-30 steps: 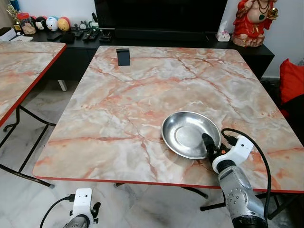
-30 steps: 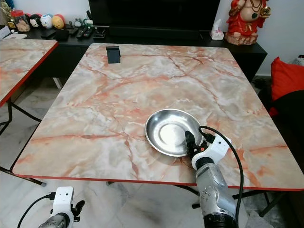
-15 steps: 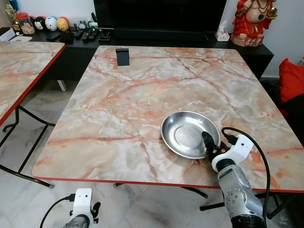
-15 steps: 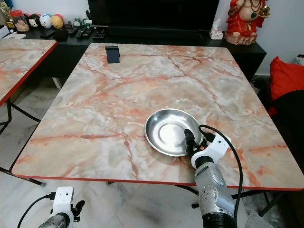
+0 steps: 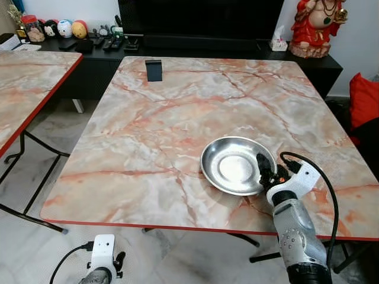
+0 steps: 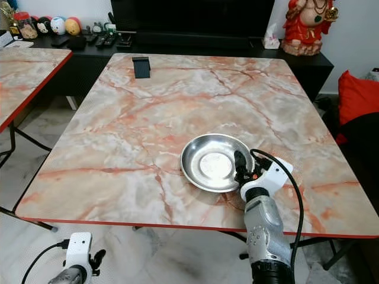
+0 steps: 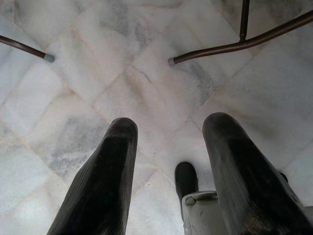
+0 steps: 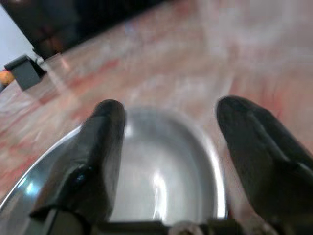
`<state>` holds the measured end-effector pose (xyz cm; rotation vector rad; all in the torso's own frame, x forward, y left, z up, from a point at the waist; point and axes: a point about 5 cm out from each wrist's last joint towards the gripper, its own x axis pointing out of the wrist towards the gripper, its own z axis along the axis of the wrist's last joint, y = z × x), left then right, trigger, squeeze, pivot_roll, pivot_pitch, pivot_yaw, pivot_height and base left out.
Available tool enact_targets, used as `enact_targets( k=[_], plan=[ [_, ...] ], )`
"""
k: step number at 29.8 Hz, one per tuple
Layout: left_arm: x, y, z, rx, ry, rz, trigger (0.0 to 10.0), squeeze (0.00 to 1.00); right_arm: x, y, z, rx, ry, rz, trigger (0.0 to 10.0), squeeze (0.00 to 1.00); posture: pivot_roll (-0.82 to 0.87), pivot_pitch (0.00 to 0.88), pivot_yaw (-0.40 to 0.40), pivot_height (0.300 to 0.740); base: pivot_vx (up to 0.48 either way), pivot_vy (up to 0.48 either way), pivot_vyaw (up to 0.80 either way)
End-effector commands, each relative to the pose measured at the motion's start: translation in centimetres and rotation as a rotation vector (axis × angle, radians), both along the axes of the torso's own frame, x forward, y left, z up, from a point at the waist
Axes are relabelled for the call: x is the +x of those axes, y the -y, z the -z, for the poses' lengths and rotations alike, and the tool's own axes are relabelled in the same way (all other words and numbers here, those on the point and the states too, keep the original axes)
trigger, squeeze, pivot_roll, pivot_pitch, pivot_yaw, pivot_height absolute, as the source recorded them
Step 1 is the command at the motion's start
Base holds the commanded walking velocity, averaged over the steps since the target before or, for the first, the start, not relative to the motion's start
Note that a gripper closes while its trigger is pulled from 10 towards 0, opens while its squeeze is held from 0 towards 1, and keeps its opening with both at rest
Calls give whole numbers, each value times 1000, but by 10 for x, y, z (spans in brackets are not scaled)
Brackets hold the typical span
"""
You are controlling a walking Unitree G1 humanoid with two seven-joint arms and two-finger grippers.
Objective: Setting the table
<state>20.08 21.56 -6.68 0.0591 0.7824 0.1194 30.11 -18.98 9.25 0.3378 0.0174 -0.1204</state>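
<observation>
A round steel plate (image 5: 230, 167) lies on the marble table (image 5: 166, 112), towards its near right part. My right gripper (image 5: 261, 162) is low over the plate's right rim, pointing away from me. In the right wrist view its fingers (image 8: 100, 147) are spread wide and open, with the plate's (image 8: 161, 166) bowl showing between them and nothing held. My left gripper (image 7: 168, 127) hangs below the table's front edge, open over the pale floor tiles.
A small black stand (image 5: 153, 70) sits near the table's far left edge. A second marble table (image 5: 29, 83) is on the left. Behind are a black TV console (image 5: 195, 44) with remotes and toys, a red statue (image 5: 314, 26), and a red cushion (image 5: 362, 100) at right.
My right gripper has shifted slightly forward and to the right along the plate's rim. The plate stays where it was and the left arm hangs still.
</observation>
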Motion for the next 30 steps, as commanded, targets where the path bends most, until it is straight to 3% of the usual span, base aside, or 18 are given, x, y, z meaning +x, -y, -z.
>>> enact_targets(
  k=[1, 10, 15, 17, 21, 23, 30],
  plan=[
    [-2, -1, 1, 10, -13, 0, 10000, 0, 0, 3, -6, -55, 42, 33, 10000, 0, -79, 0, -27, 740, 0, 0, 0],
    [-3, -2, 1, 4, -11, 0, 10000, 0, -6, -6, 2, -20, 22, -9, 10000, 0, -81, 0, -26, 740, 0, 0, 0],
    [-3, -2, 2, 6, -12, 1, 10000, 0, -8, -4, 1, -43, 55, 33, 10000, 0, -82, 0, -23, 740, 0, 0, 0],
    [-5, -3, 2, 0, -3, -24, 10000, 0, -11, -5, -4, -195, 109, 24, 10000, 0, -86, 0, -20, 740, 0, 0, 0],
    [-6, -4, 2, -3, -1, -39, 10000, 0, -16, -3, 3, -231, 90, 47, 10000, 0, -86, 0, -15, 740, 0, 0, 0],
    [-6, -4, 2, -1, -3, -35, 10000, 0, -20, -5, -1, -360, 121, -2, 10000, 0, -94, 0, -13, 740, 0, 0, 0],
    [-8, -5, 3, -6, -11, -35, 10000, 0, -25, 4, -5, -424, 155, 46, 10000, 0, -93, 0, -12, 740, 0, 0, 0]
  ],
)
